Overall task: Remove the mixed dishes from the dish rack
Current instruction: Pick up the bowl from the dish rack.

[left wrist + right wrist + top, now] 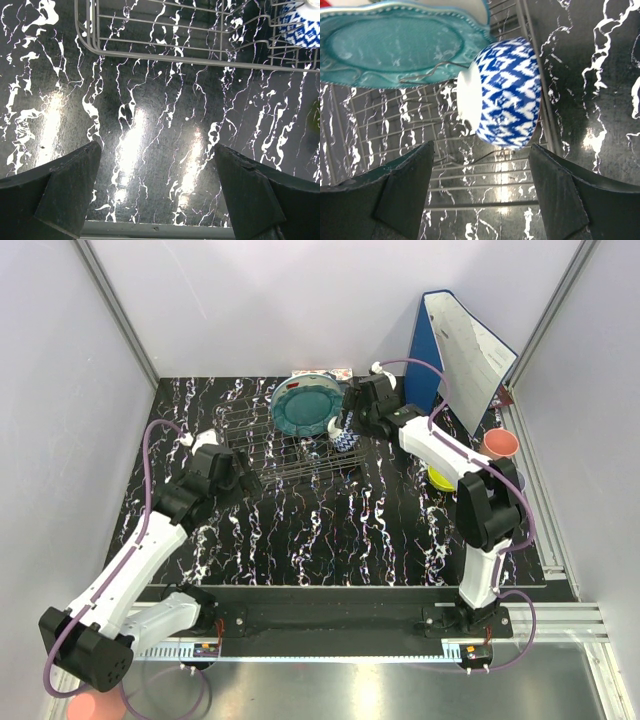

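The grey wire dish rack (275, 445) stands at the back middle of the table. A teal scalloped plate (305, 408) leans upright in it, and a white plate with red marks (312, 374) peeks out behind. The blue-white patterned bowl (512, 97) stands on its side at the rack's right end. My right gripper (480, 185) is open just short of the bowl, which lies ahead between the fingers, untouched. My left gripper (157, 190) is open and empty over the table, in front of the rack's (200, 60) near left corner. A pink cup (499, 445) and a yellow-green bowl (440, 480) sit on the table at the right.
A blue binder (455, 355) stands open at the back right, close behind the right arm. White walls close in the table on the left, back and right. The tabletop (330, 530) is black marble-patterned.
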Controlling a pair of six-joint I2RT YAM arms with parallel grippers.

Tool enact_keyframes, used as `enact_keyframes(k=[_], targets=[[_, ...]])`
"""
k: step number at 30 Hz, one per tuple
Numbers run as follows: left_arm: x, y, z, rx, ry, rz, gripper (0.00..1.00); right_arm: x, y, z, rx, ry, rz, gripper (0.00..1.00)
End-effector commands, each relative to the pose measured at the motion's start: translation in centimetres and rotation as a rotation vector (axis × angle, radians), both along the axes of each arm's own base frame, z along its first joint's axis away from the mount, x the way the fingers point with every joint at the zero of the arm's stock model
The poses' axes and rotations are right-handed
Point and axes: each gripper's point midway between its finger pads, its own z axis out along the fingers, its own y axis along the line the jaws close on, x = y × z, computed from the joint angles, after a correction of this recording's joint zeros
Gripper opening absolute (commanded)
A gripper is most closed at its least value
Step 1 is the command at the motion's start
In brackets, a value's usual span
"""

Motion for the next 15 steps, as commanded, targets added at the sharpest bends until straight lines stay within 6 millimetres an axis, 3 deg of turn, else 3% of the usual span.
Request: enact_keyframes(k=[1, 15], targets=[[0.0, -0.2, 0.0, -0.012, -0.017, -0.009, 0.99, 1.8, -0.2, -0.5, -0.030, -0.053, -0.045, 0.84], [-0.6, 0.2, -0.5, 0.007, 0.006, -0.005, 0.99, 3.4, 0.3, -3.8, -0.016, -0.082, -0.069, 0.84]])
